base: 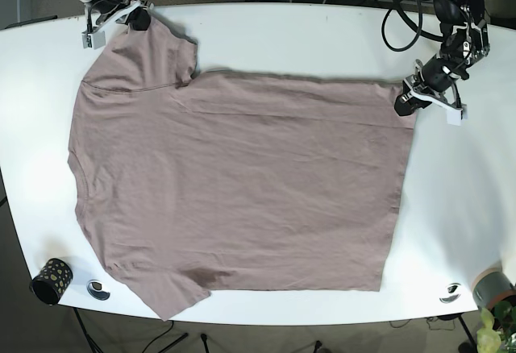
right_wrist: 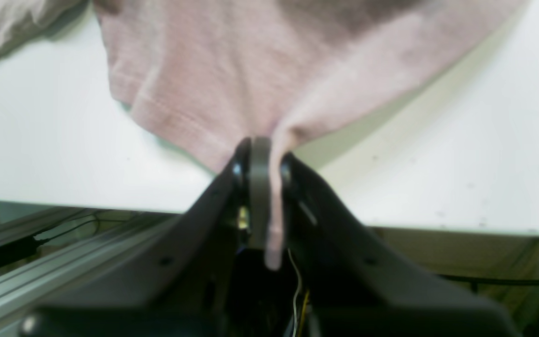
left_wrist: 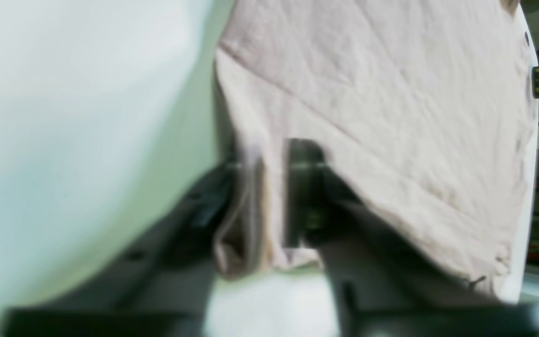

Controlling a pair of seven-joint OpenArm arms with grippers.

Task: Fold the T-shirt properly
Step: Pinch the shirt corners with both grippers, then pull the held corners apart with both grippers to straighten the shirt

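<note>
The T-shirt [base: 242, 184] lies spread flat on the white table [base: 451, 208], filling most of it, neck end toward the base view's left and hem toward its right. Both arms reach it along its far edge: the right gripper [base: 135, 16] sits at the shirt's far sleeve tip, the left gripper [base: 409, 99] at the far hem corner. This reads as the start of the first lengthwise fold, with the right grip made, the left still closing and the cloth not yet carried over. The next move seems to call for raising both corners together and drawing the far edge toward the near one, keeping the two ends level so the crease runs straight. The base view gives the whole layout and shows the far sleeve [base: 145, 55] lying flat, but it cannot show what the fingers are doing. The wrist views settle that: on the right gripper [right_wrist: 264, 161] the fingers are pressed together on a thin fold of sleeve hem, a strip of cloth trailing down between them; on the left gripper [left_wrist: 269, 187], though blurred, the fingers are still closing on a bunched fold of the T-shirt's hem corner
</note>
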